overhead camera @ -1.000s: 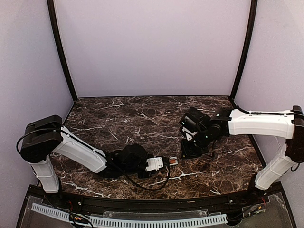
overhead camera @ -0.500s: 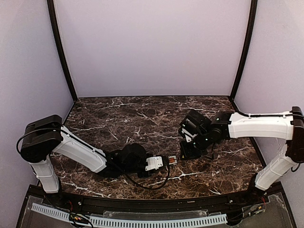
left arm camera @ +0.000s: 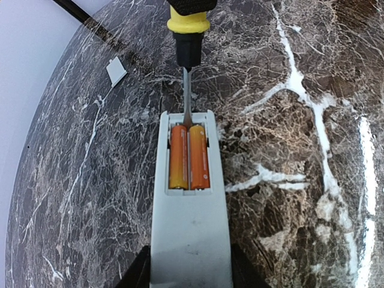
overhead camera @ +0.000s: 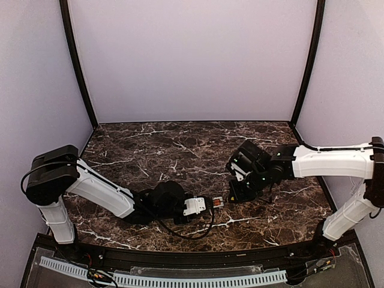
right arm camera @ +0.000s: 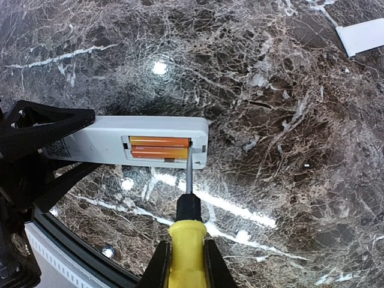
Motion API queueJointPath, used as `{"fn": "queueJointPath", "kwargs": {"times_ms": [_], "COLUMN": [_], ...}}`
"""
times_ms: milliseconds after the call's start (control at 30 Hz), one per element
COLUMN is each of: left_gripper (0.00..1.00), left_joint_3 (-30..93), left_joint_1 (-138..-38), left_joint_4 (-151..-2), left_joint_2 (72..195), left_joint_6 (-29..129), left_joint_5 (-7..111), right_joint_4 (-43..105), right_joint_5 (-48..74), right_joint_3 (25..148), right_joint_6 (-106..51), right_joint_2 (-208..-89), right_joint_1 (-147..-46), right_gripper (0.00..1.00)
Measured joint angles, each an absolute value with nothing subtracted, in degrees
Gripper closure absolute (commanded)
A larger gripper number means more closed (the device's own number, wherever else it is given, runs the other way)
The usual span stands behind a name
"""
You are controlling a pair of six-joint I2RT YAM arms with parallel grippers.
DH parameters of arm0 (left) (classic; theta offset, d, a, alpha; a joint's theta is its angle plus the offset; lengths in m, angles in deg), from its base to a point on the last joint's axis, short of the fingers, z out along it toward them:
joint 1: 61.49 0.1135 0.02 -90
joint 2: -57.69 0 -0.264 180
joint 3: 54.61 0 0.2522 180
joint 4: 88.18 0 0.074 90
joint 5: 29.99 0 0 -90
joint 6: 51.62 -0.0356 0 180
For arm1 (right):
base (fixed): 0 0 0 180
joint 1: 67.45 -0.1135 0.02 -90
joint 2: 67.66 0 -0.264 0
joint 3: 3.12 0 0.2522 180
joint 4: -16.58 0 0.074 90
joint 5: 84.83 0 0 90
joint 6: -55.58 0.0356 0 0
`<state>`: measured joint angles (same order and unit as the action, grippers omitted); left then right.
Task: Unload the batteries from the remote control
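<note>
My left gripper [left arm camera: 189, 273] is shut on the white remote control [left arm camera: 189, 216], back side up, its battery bay open. Two orange batteries [left arm camera: 188, 157] lie side by side in the bay; they also show in the right wrist view [right arm camera: 159, 147]. My right gripper [right arm camera: 185, 264] is shut on the yellow-handled screwdriver [right arm camera: 187, 249]. Its metal tip [right arm camera: 189, 161] rests at the end of the batteries, at the bay's edge. In the top view the remote [overhead camera: 207, 204] sits low over the table centre, with the right gripper [overhead camera: 240, 191] just right of it.
The small grey-white cover piece [right arm camera: 362, 35] lies flat on the dark marble table [overhead camera: 180, 150], far from the remote; it also shows in the left wrist view [left arm camera: 116, 72]. The table's front edge [right arm camera: 78, 264] is close in front of the remote.
My right arm has shifted slightly. The left arm and the remote have not moved.
</note>
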<state>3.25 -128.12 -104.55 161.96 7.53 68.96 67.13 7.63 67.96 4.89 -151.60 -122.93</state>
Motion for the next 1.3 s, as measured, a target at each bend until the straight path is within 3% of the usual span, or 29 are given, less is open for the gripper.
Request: {"fn": "queueJointPath", "kwargs": {"times_ms": [433,1300], "left_gripper": [0.99,1.0], "left_joint_3": [-0.14,-3.05], "left_joint_1": [-128.12,-127.03], "left_joint_4": [-110.06,-112.51], "left_joint_2": [161.89,160.71], "left_joint_6": [7.09,7.79], "left_joint_5": [65.77,60.55], "right_joint_4": [57.82,48.71], "right_joint_5": [9.79,13.53], "right_joint_3": [57.49,48.09], "right_joint_6": [2.79,0.98], "right_joint_2": [-143.56,-136.98], "right_joint_1": [-122.84,-122.45], "right_gripper": [1.0,1.0]}}
